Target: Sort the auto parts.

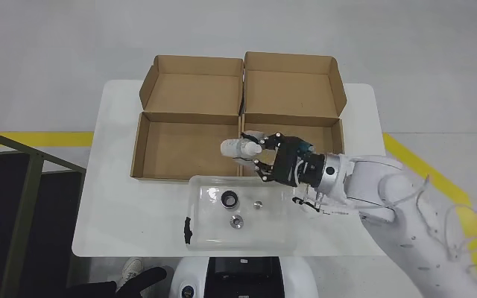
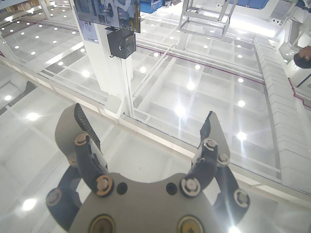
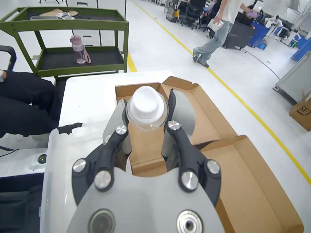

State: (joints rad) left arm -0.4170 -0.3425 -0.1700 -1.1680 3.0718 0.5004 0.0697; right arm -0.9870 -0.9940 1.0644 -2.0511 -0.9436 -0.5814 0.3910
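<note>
My right gripper [image 1: 252, 151] is shut on a white and clear plastic part [image 1: 240, 148], held over the seam between the two open cardboard boxes. In the right wrist view the part [image 3: 146, 109] sits between the fingers [image 3: 179, 107], above the left box [image 3: 145, 146]. A clear plastic tray [image 1: 200, 216] at the table's front holds a black ring [image 1: 229, 199] and two small metal parts [image 1: 237, 220] [image 1: 258, 204]. My left gripper [image 2: 145, 127] is open with nothing between its fingers, pointing up at the ceiling.
Two open cardboard boxes, left [image 1: 149, 153] and right [image 1: 335, 134], lie side by side behind the tray, lids folded back. A black scrap [image 1: 187, 229] lies at the tray's left end. A green cart [image 3: 73, 25] and a seated person's legs [image 3: 26, 103] are beside the table.
</note>
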